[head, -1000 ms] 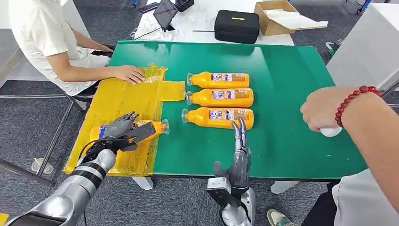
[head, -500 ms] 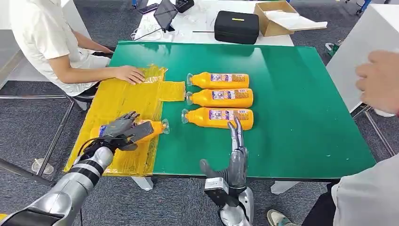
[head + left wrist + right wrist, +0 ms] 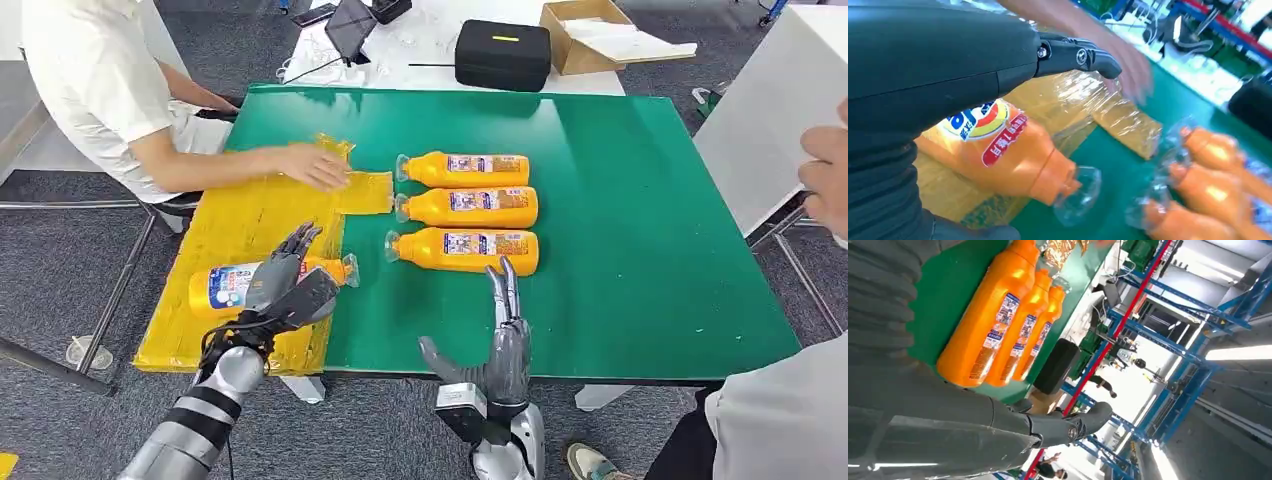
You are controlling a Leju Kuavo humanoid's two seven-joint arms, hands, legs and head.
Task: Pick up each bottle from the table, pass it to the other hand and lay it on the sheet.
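An orange bottle (image 3: 225,287) (image 3: 1008,155) with a clear cap lies on its side on the yellow sheet (image 3: 250,215), cap toward the green table (image 3: 640,230). My left hand (image 3: 285,285) hovers just over its cap end, fingers (image 3: 1078,55) spread and holding nothing. Three more orange bottles lie side by side on the table: far (image 3: 465,170), middle (image 3: 468,207), near (image 3: 465,250) (image 3: 983,335). Below the near bottle, my right hand (image 3: 505,330) stands at the table's front edge with straight fingers, thumb out, empty.
A seated person's hand (image 3: 315,165) is moving over the sheet's far right part. Another person's hand (image 3: 825,170) is at the right edge, off the table. A black case (image 3: 503,55) and a cardboard box (image 3: 590,35) sit on the white table behind.
My left hand has come off the bottle and shifted toward its cap, uncovering the label. The seated person's hand slid right along the sheet. The other person's hand left the table.
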